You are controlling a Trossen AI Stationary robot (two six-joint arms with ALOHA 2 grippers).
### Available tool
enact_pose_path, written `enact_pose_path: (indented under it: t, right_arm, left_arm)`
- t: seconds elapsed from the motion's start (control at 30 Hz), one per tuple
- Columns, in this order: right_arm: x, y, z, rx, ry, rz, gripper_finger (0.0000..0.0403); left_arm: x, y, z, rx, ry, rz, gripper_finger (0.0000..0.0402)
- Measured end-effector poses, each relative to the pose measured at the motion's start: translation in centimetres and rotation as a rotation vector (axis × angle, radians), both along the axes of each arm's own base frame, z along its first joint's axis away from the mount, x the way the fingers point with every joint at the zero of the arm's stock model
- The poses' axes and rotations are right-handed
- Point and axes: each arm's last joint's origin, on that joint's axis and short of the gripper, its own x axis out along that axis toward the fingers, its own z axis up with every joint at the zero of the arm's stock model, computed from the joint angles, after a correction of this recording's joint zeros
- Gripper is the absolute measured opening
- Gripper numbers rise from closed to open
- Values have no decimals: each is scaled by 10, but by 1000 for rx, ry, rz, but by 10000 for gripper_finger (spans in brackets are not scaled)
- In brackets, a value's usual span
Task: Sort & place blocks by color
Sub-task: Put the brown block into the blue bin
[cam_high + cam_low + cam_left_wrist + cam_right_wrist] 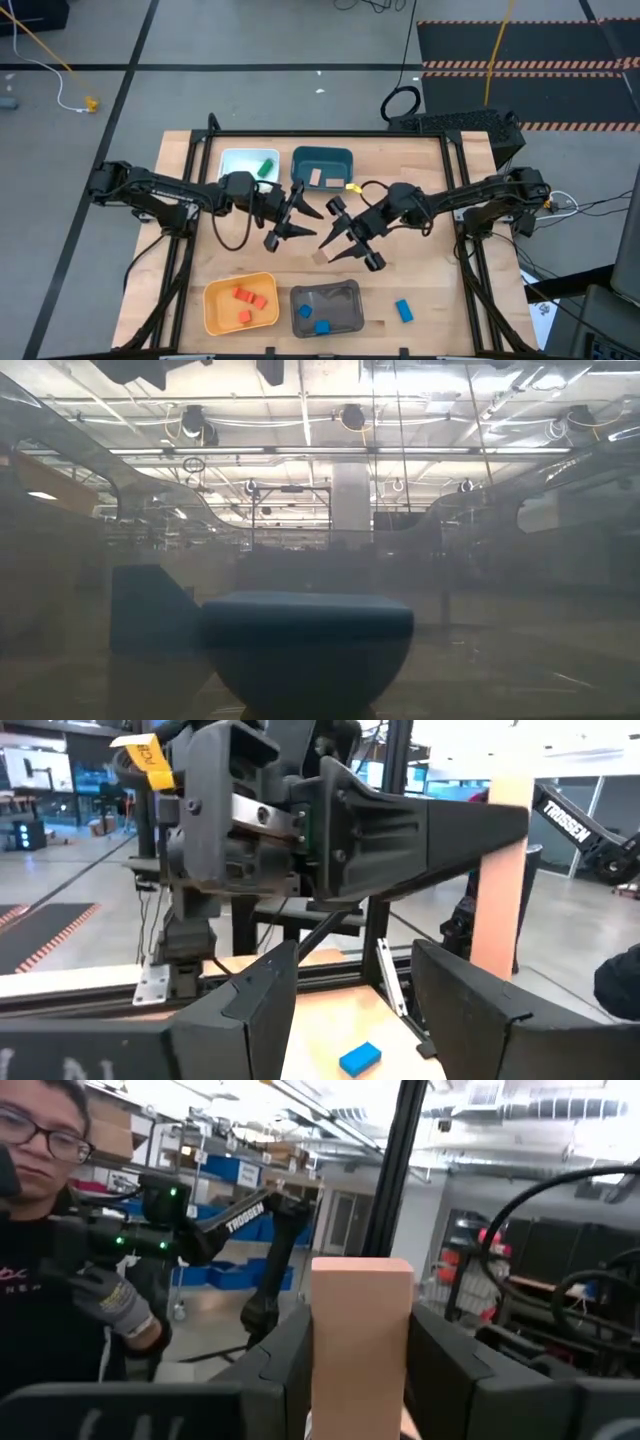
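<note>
Right fingers (345,247) clamped on an upright tan block (362,1345) mid-bench, presented toward half-spread, empty left fingers (297,222), seemingly for handover.

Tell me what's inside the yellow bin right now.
The yellow bin holds three red blocks, all lying loose on its floor in the high view. Nothing covers them, and no other colour shows inside. The other views don't show this bin.
</note>
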Motion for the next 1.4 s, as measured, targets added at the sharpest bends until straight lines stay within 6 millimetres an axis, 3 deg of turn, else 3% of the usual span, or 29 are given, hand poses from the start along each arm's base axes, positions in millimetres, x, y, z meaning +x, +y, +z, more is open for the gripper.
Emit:
enact_pose_path:
  t: [0.33,0.77,1.2,1.4]
  right_arm:
    - [1,-2,-4,-4,54,-7,112]
    - [1,-3,-1,-32,-8,-68,112]
    - [1,-5,-1,-172,-120,-126,112]
    - [2,-6,-2,-223,-145,-139,112]
  left_arm:
    - [-3,-15,-9,-27,117,-208,198]
    - [-3,-18,-10,21,94,-206,198]
    - [-2,-18,-9,41,70,-201,197]
    - [-2,-14,-7,5,75,-189,155]
